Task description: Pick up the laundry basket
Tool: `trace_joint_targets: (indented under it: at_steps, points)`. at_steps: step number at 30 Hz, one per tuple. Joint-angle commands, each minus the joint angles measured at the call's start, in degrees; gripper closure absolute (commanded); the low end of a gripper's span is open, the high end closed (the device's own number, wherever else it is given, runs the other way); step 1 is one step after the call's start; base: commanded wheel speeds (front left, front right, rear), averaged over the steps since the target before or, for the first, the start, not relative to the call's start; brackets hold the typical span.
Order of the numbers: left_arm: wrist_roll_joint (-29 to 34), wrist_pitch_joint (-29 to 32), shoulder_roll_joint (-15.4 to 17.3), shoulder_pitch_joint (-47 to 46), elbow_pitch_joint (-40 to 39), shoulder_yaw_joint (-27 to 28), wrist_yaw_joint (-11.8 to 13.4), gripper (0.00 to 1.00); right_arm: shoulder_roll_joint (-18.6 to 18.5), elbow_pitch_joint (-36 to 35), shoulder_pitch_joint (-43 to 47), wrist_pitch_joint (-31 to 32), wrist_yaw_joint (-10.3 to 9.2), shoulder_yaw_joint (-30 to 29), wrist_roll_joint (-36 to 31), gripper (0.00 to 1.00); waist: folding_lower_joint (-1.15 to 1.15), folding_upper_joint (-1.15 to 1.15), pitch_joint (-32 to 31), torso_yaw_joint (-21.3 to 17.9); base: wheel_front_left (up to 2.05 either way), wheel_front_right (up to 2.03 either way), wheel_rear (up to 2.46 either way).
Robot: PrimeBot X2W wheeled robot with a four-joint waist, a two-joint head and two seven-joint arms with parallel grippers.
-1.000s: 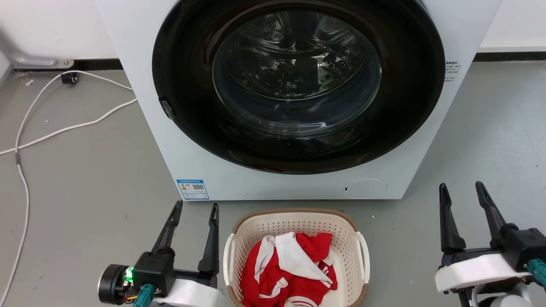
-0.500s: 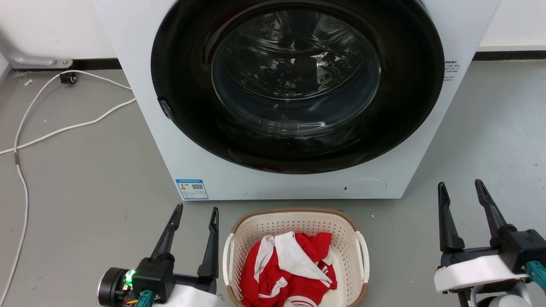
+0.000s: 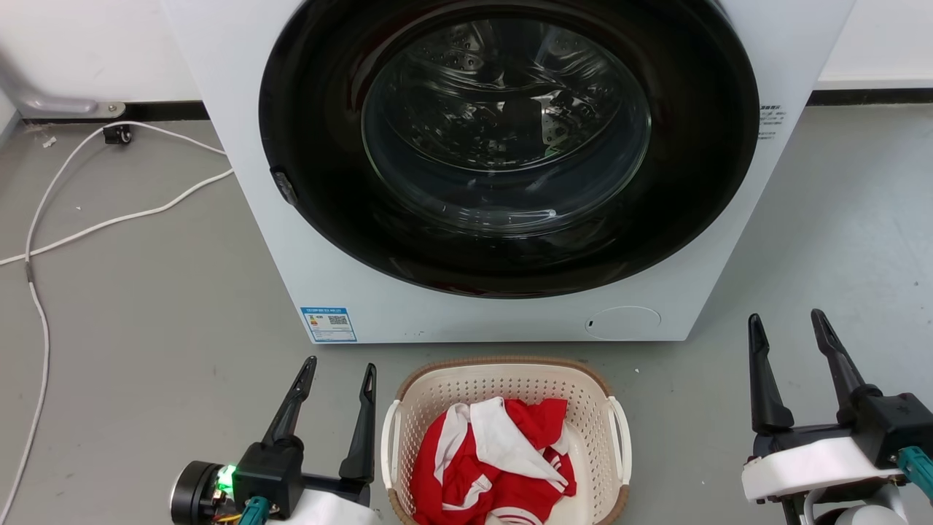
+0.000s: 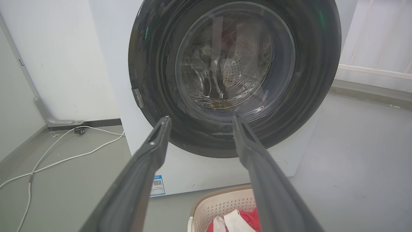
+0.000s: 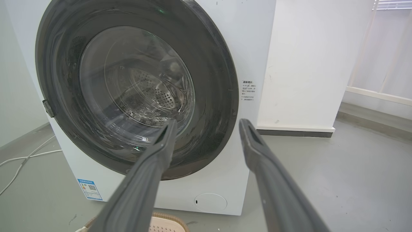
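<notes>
**Robot's grippers flank the laundry basket (image 3: 510,380), which sits on the floor before a washing machine (image 3: 466,321).**
Both jaws gape wide and empty: the left gripper (image 3: 341,363) is just beside the basket, the right gripper (image 3: 785,316) well apart. A clean lift likely needs each to close on a white side handle (image 3: 622,441), evenly. The basket's near rim is cut off, and a red-and-white garment (image 3: 503,467) hides its bottom.

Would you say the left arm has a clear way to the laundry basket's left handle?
Probably yes: the left gripper, jaws open, sits beside the left handle of the laundry basket, and nothing lies between them.
</notes>
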Motion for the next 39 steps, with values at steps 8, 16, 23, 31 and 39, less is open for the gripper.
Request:
trace_joint_targets:
  at_steps: [8,16,23,31,39]
  points:
    - [0.92,-0.16,-0.18,-0.01,0.21,0.09,0.14,0.0,-0.09,0.09,0.49,-0.13,-0.02,-0.18,0.18,0.0,0.0,0.0,-0.1,0.07,0.0,0.0,0.0]
    - [0.9,-0.16,-0.25,-0.95,0.99,0.75,0.21,0.0,-0.08,0.6,-0.58,-0.13,-0.02,-0.3,0.13,0.0,0.0,0.0,1.95,-0.01,0.0,0.0,0.0]
    - [1.25,-0.16,-0.25,-5.38,4.78,1.65,-0.4,0.0,-0.07,3.44,-5.31,0.55,-0.02,1.03,-1.86,0.0,0.0,0.0,8.87,-0.08,0.0,0.0,0.0]
    - [1.02,-0.15,0.61,-15.12,10.9,3.04,-1.84,0.0,-0.06,8.38,-14.08,2.48,-0.02,0.45,-3.28,0.0,0.0,0.0,19.91,0.09,0.0,0.0,0.0]
    - [0.49,-0.16,2.31,-25.67,21.35,4.18,-2.98,0.0,-0.07,16.22,-22.42,4.25,-0.02,0.21,-2.18,0.0,0.0,0.0,29.33,-0.15,0.0,0.0,0.0]
